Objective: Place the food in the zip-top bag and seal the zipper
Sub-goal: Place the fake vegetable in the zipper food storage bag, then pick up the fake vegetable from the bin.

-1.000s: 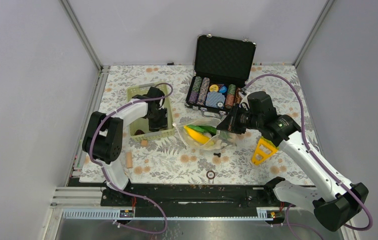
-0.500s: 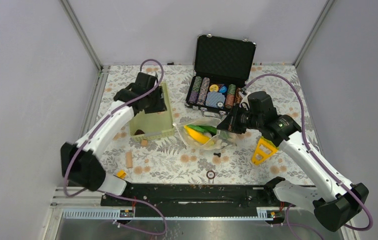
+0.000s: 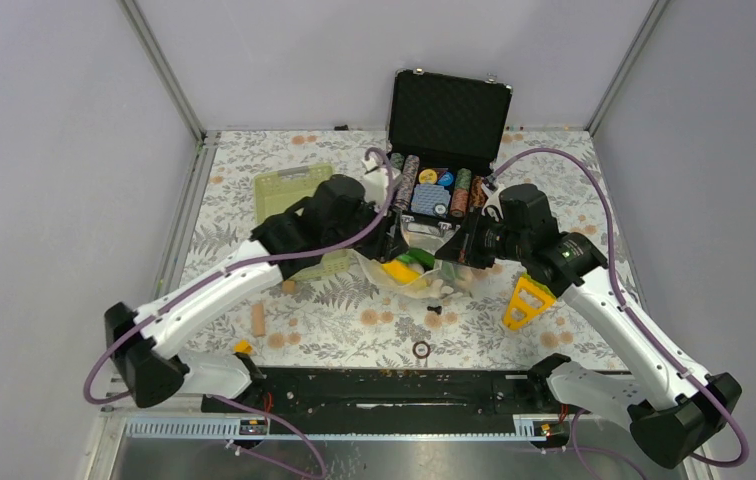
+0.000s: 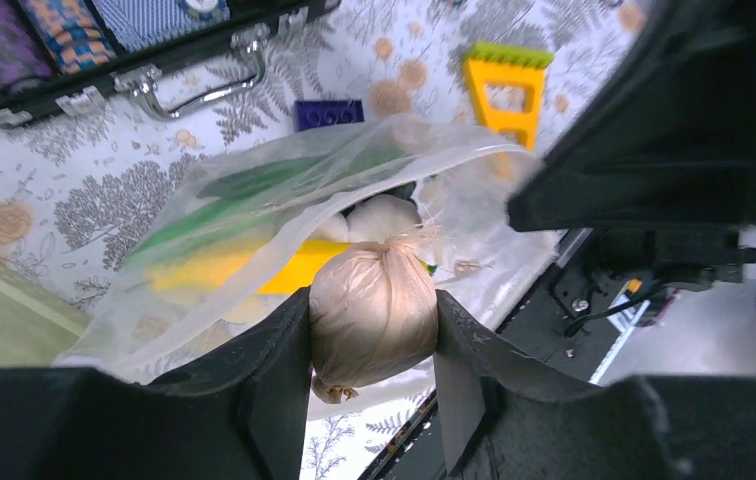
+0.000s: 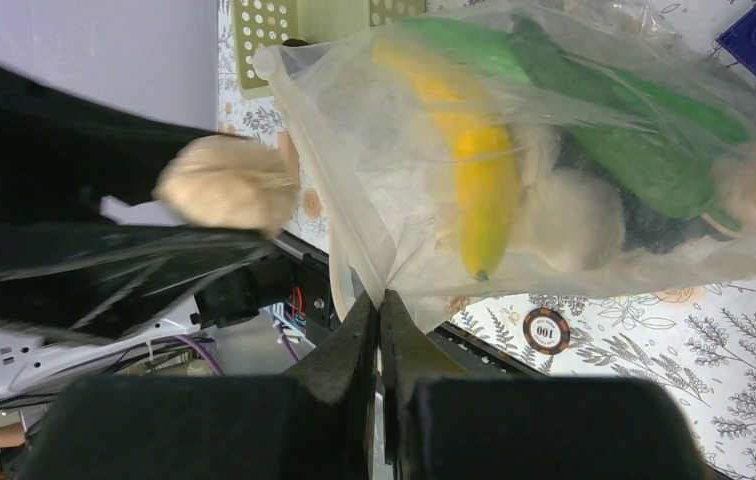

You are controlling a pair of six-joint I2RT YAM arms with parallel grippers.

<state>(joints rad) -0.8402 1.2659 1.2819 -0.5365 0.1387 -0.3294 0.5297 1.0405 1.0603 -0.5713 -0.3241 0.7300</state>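
Back of the floral table (image 3: pixel 244 160) I've got the black case (image 3: pixel 449 105), lid up, w/ striped poker chips (image 3: pixel 424 190) racked in rows in its tray, and the lime-green slotted basket (image 3: pixel 289 185) to its left. Yellow triangular tool (image 3: pixel 527 303) lies flat on the right side, a blue brick (image 4: pixel 327 113) near the case handle, & one loose chip (image 3: pixel 421 349) by the front edge.

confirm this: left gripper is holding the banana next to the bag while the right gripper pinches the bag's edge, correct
Not quite. The left gripper holds a pale garlic bulb, not the banana, which lies inside the zip-top bag. The left wrist view shows the bulb clamped between the fingers beside the bag. The rest stands: the right gripper pinches the bag's edge.
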